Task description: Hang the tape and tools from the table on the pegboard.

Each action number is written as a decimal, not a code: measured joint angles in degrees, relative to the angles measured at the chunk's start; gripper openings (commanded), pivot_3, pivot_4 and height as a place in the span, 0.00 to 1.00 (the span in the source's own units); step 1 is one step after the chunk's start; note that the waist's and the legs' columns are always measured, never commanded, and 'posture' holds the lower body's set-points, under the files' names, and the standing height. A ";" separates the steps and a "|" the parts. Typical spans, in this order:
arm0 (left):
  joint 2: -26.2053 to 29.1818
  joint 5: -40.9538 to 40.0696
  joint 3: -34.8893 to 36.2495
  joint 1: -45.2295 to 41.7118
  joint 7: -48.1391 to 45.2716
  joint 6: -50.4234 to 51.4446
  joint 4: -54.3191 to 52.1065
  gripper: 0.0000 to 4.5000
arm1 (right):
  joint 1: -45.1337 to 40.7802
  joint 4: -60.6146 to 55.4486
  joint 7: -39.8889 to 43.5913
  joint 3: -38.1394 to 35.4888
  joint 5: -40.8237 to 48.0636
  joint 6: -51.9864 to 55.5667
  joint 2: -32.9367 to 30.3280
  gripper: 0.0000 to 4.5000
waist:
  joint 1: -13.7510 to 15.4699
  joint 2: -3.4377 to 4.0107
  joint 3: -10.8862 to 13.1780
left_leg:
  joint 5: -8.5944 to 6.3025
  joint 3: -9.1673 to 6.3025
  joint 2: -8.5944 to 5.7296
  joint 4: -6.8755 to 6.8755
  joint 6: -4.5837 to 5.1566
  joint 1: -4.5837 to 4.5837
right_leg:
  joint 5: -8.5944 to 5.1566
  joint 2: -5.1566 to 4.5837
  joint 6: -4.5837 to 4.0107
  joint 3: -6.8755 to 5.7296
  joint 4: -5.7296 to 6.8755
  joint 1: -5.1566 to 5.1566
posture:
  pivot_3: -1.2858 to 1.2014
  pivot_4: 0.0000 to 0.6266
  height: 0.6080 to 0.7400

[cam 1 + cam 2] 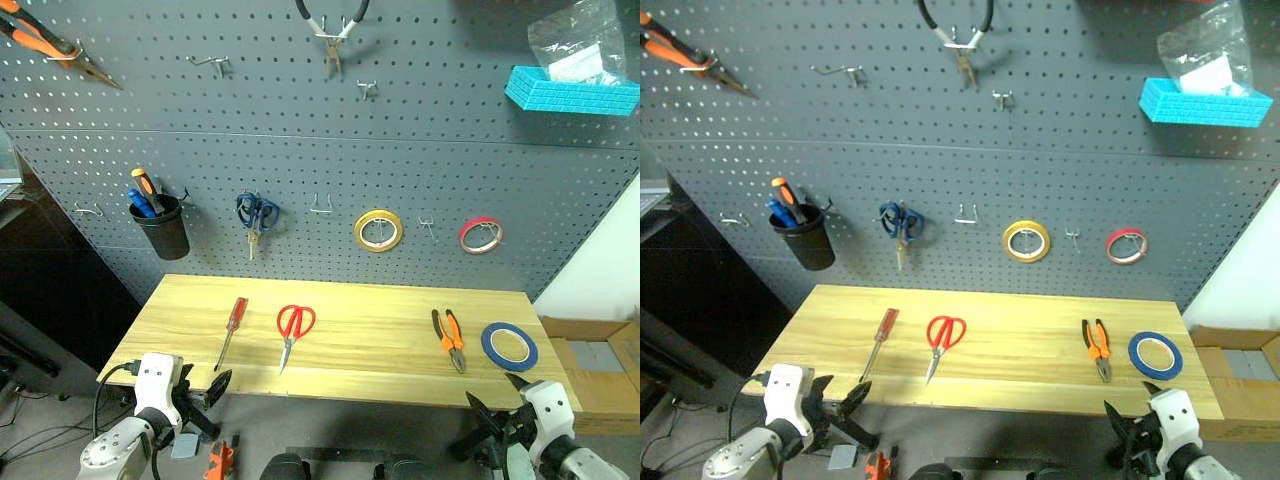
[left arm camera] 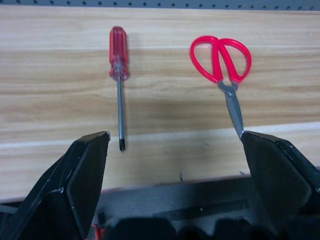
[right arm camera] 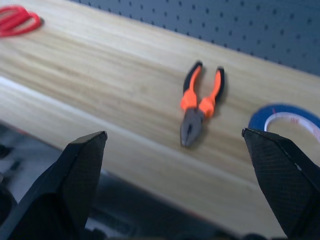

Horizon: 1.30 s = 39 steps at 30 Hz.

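Observation:
On the light wooden table lie, from left to right, a red-handled screwdriver, red scissors, orange-and-black pliers and a blue ring of tape. The dark grey pegboard stands behind it. My left gripper hangs open and empty just off the table's near left corner; its wrist view frames the screwdriver and scissors. Off the near right corner, my right gripper is open and empty too, facing the pliers and tape.
The pegboard carries a black cup of screwdrivers, blue scissors, a yellow tape ring, a red tape ring, black-handled pliers, orange pliers and a blue tray. Bare hooks stick out. A cardboard box sits at right.

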 measured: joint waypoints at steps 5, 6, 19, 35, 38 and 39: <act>0.81 0.66 0.10 -1.82 0.97 -0.04 0.36 1.00 | -0.66 -2.12 -0.11 -0.07 0.12 2.08 -0.45 1.00 | 0.10 -0.07 -0.04 | -0.02 0.04 0.00 -0.02 -0.03 -0.03 | -0.02 0.00 -0.02 -0.01 -0.01 0.00 | 0.54 0.00 1.00; 0.85 0.68 0.35 -2.15 1.03 -0.07 0.56 1.00 | -0.91 -2.13 -0.11 -0.08 0.12 2.29 -0.48 1.00 | 0.13 -0.07 -0.04 | -0.02 0.06 0.00 -0.03 -0.03 -0.03 | -0.03 0.00 -0.03 -0.01 -0.01 -0.01 | 0.54 0.00 1.00; 2.99 1.24 0.53 -3.81 0.65 -0.29 3.29 1.00 | -0.77 -3.36 -0.13 -0.11 0.09 3.72 -0.58 1.00 | 0.26 -0.12 -0.07 | -0.03 0.06 0.01 -0.08 -0.04 0.01 | -0.08 0.00 -0.04 -0.02 0.01 -0.01 | 0.54 0.00 1.00; -0.24 3.78 -23.37 -24.62 -9.61 6.17 -0.91 1.00 | -15.75 -0.33 0.97 -1.25 -1.54 19.55 -10.45 1.00 | 1.44 -0.31 4.54 | 0.07 0.06 -0.11 0.01 0.11 0.24 | 0.00 0.00 0.09 0.04 -0.09 0.42 | 0.53 0.29 1.00; -2.43 4.67 -31.78 -32.14 -15.14 7.42 -0.49 1.00 | -20.27 3.14 3.74 -0.94 -0.88 22.62 -13.14 1.00 | 1.32 -0.46 5.88 | 0.41 0.21 -0.11 0.05 0.64 -0.26 | 0.27 0.04 0.52 0.15 0.05 0.28 | 0.53 0.37 1.00; -3.68 5.20 -34.04 -34.93 -16.58 7.48 0.86 1.00 | -21.95 5.35 4.77 -0.69 -0.59 23.53 -13.94 1.00 | 1.25 -0.53 6.56 | 0.37 0.26 -0.08 0.03 0.66 -0.30 | 0.27 0.15 0.62 0.22 0.01 0.28 | 0.53 0.38 1.00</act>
